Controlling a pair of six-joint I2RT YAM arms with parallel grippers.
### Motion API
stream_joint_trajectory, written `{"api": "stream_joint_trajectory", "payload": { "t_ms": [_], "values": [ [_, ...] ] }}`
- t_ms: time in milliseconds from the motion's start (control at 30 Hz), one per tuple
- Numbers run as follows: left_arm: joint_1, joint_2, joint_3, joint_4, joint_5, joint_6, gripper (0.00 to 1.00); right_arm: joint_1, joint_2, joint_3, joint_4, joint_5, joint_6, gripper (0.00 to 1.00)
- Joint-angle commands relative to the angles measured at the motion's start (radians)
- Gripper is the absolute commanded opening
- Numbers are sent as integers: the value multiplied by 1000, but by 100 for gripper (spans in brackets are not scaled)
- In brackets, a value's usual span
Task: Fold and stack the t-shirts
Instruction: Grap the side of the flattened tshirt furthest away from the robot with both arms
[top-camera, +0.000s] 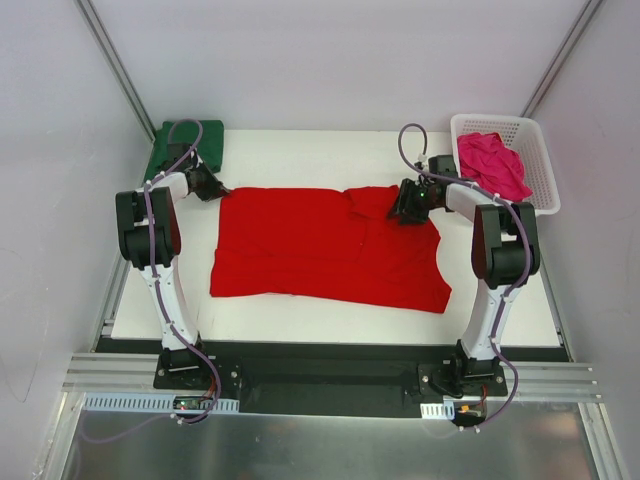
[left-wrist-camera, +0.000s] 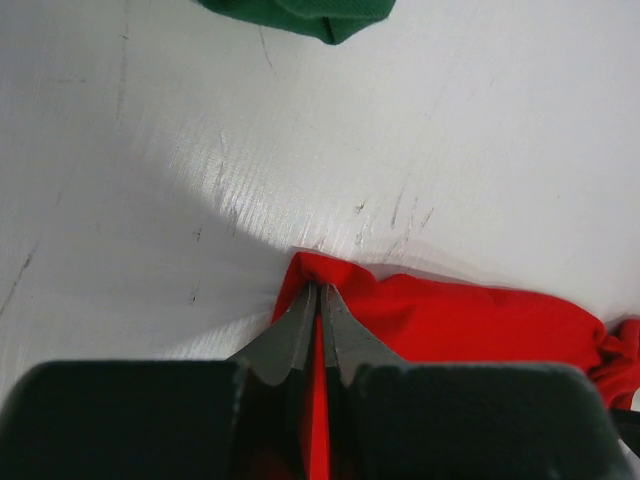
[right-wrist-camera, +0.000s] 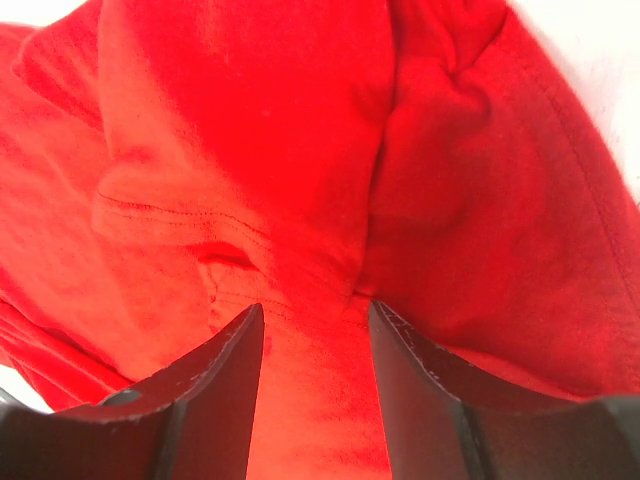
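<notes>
- The red t-shirt (top-camera: 320, 250) is spread nearly flat at the centre of the white surface (top-camera: 300, 150). One sleeve is turned over near its 1 o'clock corner.
- The left gripper (left-wrist-camera: 318, 288) is closed tight on a small pinch of red cloth at the shirt's 10 o'clock corner.
- The right gripper (right-wrist-camera: 315, 307) is set at the 1 o'clock part of the shirt, its jaws part-way apart with red cloth filling the gap. That cloth is not yet clamped.
- The green t-shirt (top-camera: 160, 150) is laid folded at the surface's 10 o'clock corner. The pink t-shirt (top-camera: 495, 165) is left crumpled in the white basket (top-camera: 543, 165) at 2 o'clock.
- The cloth is judged light, limp and easily creased, so no shape will be kept where it is unsupported, and sag is to be expected between the two holds.
- Hold is best taken at hems, shoulder seams or corners, where the doubled fabric gives the fingers something to bite.
- Both corners would best be lifted together and kept taut, so that a straight fold line is formed.
</notes>
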Motion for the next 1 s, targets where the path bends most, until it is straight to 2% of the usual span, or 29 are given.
{"api": "stream_joint_trajectory", "payload": {
  "t_ms": [0, 967],
  "values": [
    [6, -56, -8, 3, 4, 3, 0, -5, 25, 41, 12, -17, 2, 49],
    [11, -54, -11, 3, 6, 2, 0, -2, 13, 61, 7, -27, 2, 48]
  ]
}}
